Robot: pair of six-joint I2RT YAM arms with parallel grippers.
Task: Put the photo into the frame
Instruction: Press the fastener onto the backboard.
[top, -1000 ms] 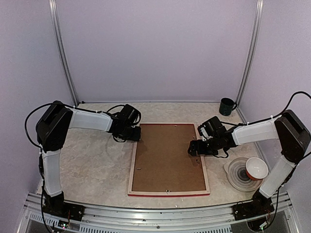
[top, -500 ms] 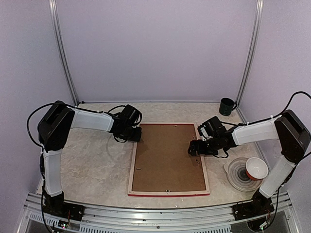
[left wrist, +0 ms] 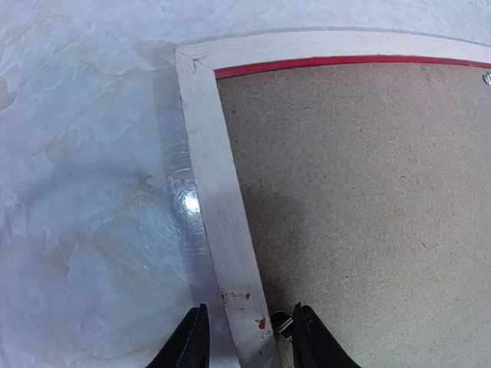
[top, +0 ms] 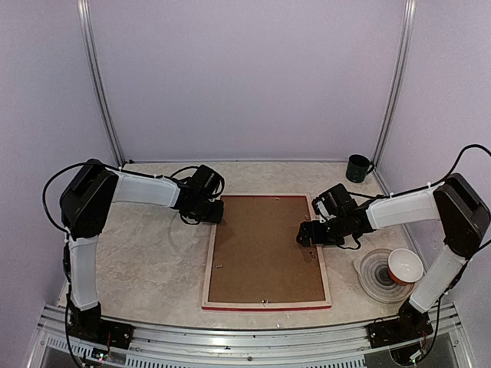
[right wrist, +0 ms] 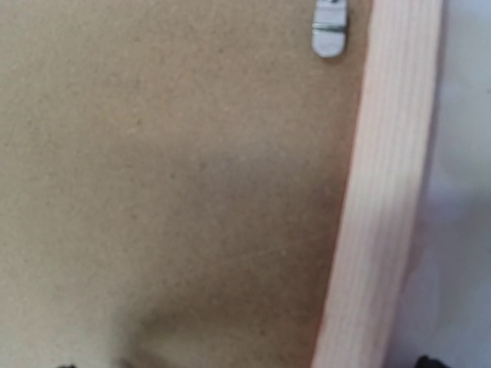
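Observation:
The frame lies face down mid-table, pale wood back up, with a red edge along its near side. A plain brown backing board fills it. The photo is hidden. My left gripper is at the frame's far left corner. In the left wrist view its jaws stand apart astride the left rail, beside a small metal clip, gripping nothing. My right gripper hovers wide open over the right rail and the board, with another clip ahead.
A dark green mug stands at the back right corner. A stack of clear bowls with a red-and-white bowl on it sits right of the frame, close to my right arm. Metal posts and walls ring the table.
My left gripper has stayed at the frame's corner, and its jaws have narrowed a little. The right arm and the frame have not moved.

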